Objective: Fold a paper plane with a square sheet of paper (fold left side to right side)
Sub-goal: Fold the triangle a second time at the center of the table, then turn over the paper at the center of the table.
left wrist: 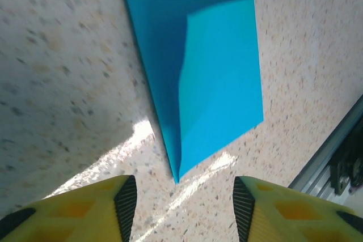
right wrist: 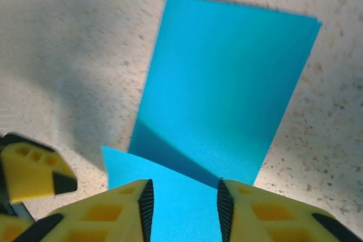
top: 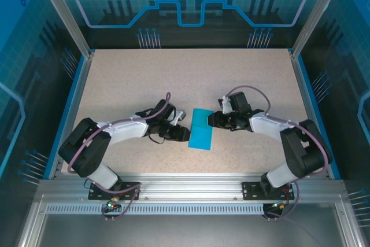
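**Between the two tools, mid-tabletop: a folded teal sheet with open room on all sides**

At the middle of the speckled tabletop [top: 127, 79] lies the teal sheet of paper [top: 202, 134], folded to a narrow upright rectangle. The left tool [top: 185, 131] is just beside its left edge and the right tool [top: 211, 120] is at its upper right edge. Bare surface runs wide to the far rim and both side rims. The near rail is closer but well apart from the sheet.

The left wrist view adds what the overhead one cannot. The left tool [left wrist: 184, 196] has its yellow fingers [left wrist: 96, 208] spread wide with nothing between them. A sharp corner of the sheet [left wrist: 215, 83] points toward that gap without reaching it. Layered panels and a crease also show there.

From the right wrist, the right tool [right wrist: 182, 196] has its fingers [right wrist: 122, 208] moderately apart. A raised flap of the sheet [right wrist: 227, 83] lies in the gap; whether the pads touch it I cannot tell. The rest lies flat ahead, its far edge straight. A yellow finger of the left tool [right wrist: 34, 171] shows at the left.
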Robot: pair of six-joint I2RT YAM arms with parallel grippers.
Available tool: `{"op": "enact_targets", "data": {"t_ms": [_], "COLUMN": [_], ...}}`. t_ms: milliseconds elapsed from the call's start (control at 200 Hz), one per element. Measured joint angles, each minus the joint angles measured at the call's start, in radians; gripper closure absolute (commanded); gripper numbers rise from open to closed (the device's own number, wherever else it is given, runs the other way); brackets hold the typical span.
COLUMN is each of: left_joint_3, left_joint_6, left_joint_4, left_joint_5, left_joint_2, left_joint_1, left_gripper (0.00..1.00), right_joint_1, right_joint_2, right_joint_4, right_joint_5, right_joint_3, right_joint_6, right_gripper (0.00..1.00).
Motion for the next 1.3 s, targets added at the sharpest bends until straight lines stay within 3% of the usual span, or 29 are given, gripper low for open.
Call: {"op": "enact_targets", "data": {"t_ms": [285, 495, 725, 1296], "left_joint_3": [0.12, 0.16, 0.166, 0.106], "left_joint_6": [0.002, 0.011, 0.015, 0.024], "left_joint_4": [0.054, 0.075, 0.11, 0.147], "left_joint_5": [0.047, 0.062, 0.066, 0.034], "left_joint_2": [0.144, 0.22, 0.235, 0.163], "left_joint_1": [0.015, 0.015, 0.015, 0.015], "left_gripper": [0.45, 0.67, 0.91, 0.89], "right_joint_1": [-0.025, -0.026, -0.021, 0.043], "right_joint_2": [-0.195, -0.293, -0.287, -0.069], "right_joint_4": [-0.029, -0.054, -0.058, 0.077], "right_joint_5": [0.007, -0.028, -0.076, -0.145], "right_joint_3": [-0.11, -0.176, -0.185, -0.138], "right_joint_6": [-0.013, -0.003, 0.007, 0.128], "right_gripper": [0.34, 0.32, 0.31, 0.35]}}
